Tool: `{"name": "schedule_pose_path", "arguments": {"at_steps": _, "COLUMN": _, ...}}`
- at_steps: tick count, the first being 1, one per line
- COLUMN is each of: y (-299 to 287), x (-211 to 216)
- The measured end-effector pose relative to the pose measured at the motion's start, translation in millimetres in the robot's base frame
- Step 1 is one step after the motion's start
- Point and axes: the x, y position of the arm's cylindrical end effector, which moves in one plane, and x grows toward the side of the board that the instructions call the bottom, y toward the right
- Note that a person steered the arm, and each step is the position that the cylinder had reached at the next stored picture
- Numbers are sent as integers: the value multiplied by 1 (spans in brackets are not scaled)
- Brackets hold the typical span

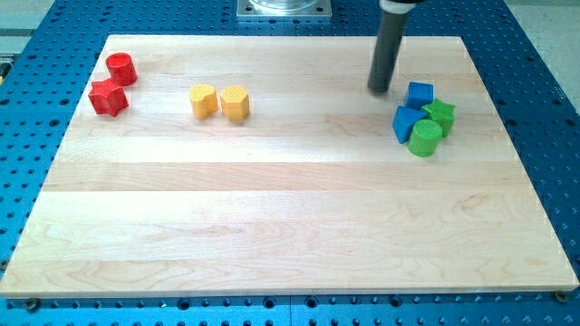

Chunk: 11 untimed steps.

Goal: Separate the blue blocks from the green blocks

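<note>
1. Overhead, no pincer on this arm: it ends in a straight dark rod, so nothing can be open, clenched or grasping. My tip (pixel 379 90) rests on the wooden board (pixel 272 208) at upper right of the frame.
2. Tip touches no block. It stands just left of the blue cube (pixel 419 94), with a small gap between them.
3. Task cluster, right side of frame, packed tight: blue cube at top, blue wedge-shaped block (pixel 406 122) lower left, green star-shaped block (pixel 440 113) at right, green cylinder (pixel 424 139) at bottom. Blues and greens appear to touch one another.
4. Upper left: red cylinder (pixel 120 69) above red star-shaped block (pixel 109 97), close together.
5. Upper centre-left: two yellow blocks side by side, yellow left block (pixel 203 100) and yellow hexagonal block (pixel 235 102); left one's shape unclear.
6. Board sits on a blue perforated table (pixel 544 136).
7. Writing, brands, labels: none readable.
</note>
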Motion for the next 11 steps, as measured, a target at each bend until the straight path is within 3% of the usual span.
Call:
{"name": "schedule_pose_path", "arguments": {"at_steps": 1, "y": 81, "x": -4}}
{"name": "schedule_pose_path", "arguments": {"at_steps": 2, "y": 102, "x": -4}}
{"name": "schedule_pose_path", "arguments": {"at_steps": 5, "y": 3, "x": 80}}
{"name": "schedule_pose_path", "arguments": {"at_steps": 8, "y": -40, "x": 130}}
{"name": "schedule_pose_path", "arguments": {"at_steps": 9, "y": -83, "x": 131}}
{"name": "schedule_pose_path", "arguments": {"at_steps": 10, "y": -87, "x": 107}}
{"name": "schedule_pose_path", "arguments": {"at_steps": 11, "y": -77, "x": 40}}
